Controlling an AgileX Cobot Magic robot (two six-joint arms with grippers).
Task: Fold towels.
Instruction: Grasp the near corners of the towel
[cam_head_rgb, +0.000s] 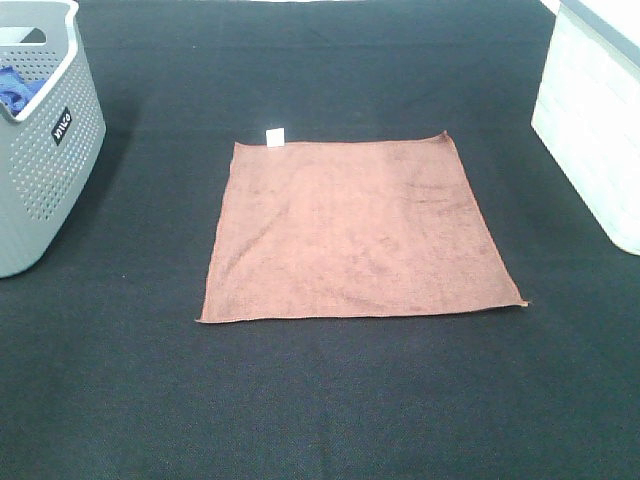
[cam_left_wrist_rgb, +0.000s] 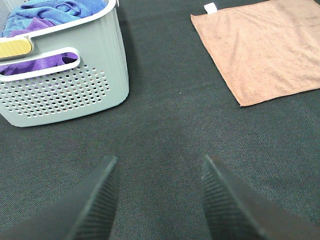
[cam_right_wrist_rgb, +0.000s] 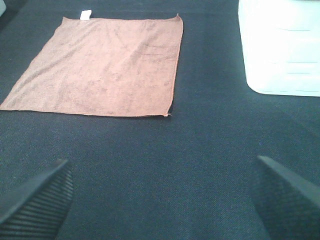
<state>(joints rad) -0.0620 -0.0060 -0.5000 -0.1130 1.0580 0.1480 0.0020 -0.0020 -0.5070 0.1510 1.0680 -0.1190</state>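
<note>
The towel (cam_head_rgb: 360, 230) lies flat and unfolded mid-tabletop (cam_head_rgb: 350, 410), square with no long axis, its tag (cam_head_rgb: 275, 136) at the far left corner; the left gripper (cam_left_wrist_rgb: 158, 165) and right gripper (cam_right_wrist_rgb: 161, 162) both hang short of its near edge, jaws apart and empty, neither clearly nearer. The grey basket (cam_head_rgb: 60, 150) stands well off to the left and the white bin (cam_head_rgb: 590, 130) to the right; each arm seems to have room to reach its own near corner.
</note>
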